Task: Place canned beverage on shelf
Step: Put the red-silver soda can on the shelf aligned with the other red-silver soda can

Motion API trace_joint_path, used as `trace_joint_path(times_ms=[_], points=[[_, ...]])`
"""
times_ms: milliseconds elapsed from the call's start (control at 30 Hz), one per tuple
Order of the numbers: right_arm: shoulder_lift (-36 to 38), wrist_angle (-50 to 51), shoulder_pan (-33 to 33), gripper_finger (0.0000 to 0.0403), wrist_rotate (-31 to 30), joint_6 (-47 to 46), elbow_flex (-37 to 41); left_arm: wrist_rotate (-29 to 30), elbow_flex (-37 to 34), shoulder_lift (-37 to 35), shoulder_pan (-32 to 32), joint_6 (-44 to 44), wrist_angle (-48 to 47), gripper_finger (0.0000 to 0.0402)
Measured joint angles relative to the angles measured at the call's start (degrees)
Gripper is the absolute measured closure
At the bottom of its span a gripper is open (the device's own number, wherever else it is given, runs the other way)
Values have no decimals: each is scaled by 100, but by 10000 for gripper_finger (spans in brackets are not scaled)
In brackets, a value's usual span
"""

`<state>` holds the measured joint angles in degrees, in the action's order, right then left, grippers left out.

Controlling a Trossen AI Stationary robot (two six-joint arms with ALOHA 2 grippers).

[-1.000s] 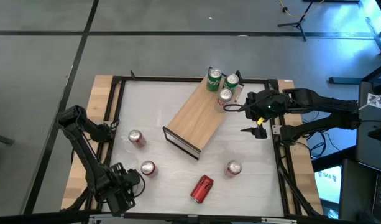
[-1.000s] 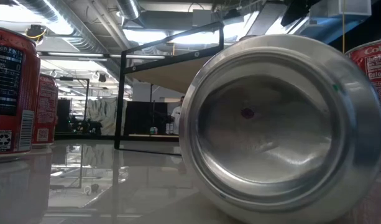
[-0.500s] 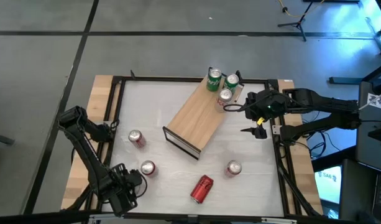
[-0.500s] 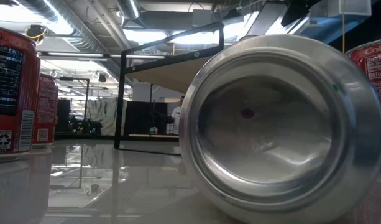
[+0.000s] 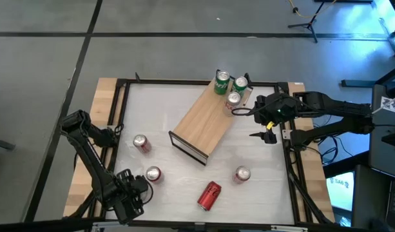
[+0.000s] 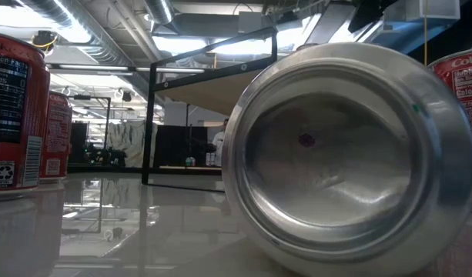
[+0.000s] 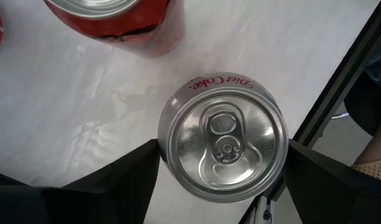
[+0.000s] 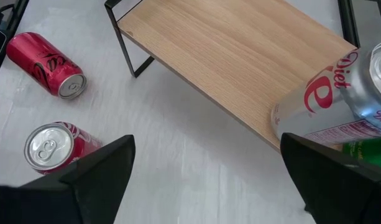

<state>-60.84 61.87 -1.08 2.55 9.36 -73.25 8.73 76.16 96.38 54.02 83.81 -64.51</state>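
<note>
The shelf point(image 5: 202, 122), a light-wood board on a dark frame, lies slantwise mid-table. Two green cans point(image 5: 222, 82) and a silver Diet Coke can point(image 8: 321, 106) stand at its far end. At the table's near left corner my left gripper point(image 5: 128, 195) points down, part open around the top of another silver Diet Coke can point(image 7: 224, 137), which the gripper hides in the high view. A red can point(image 5: 153, 173) stands close by. My right gripper point(image 5: 249, 122) hangs open above the table, just right of the shelf's far end, with nothing between its fingers point(image 8: 97, 174). My left gripper does not grip the Diet Coke can yet; it is open around the can's top, one finger point(image 7: 131, 180) on each side. The fingers come from above, pointing down. The can is upright, top up; its base is hidden, so whether it stands on the table cannot be told.
A second red can point(image 5: 140, 143) stands left of the shelf. A red can point(image 5: 209, 195) lies on its side near the front edge, with another upright red can point(image 5: 241, 174) to its right. A black frame point(image 5: 120, 116) rims the table.
</note>
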Motion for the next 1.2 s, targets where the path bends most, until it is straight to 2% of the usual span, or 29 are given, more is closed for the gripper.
trace_joint_path(times_ms=[500,900,1033,1200], points=[[0,0,0,6,0,-1,0,4,-4,7,-140,-42,94,106],[0,0,-2,6,0,-1,0,17,-4,4,-192,-39,138,142],[0,0,0,6,0,-1,0,22,-4,4,-192,-36,152,137],[0,0,-1,6,0,-1,-1,24,-4,7,-190,-39,210,110]])
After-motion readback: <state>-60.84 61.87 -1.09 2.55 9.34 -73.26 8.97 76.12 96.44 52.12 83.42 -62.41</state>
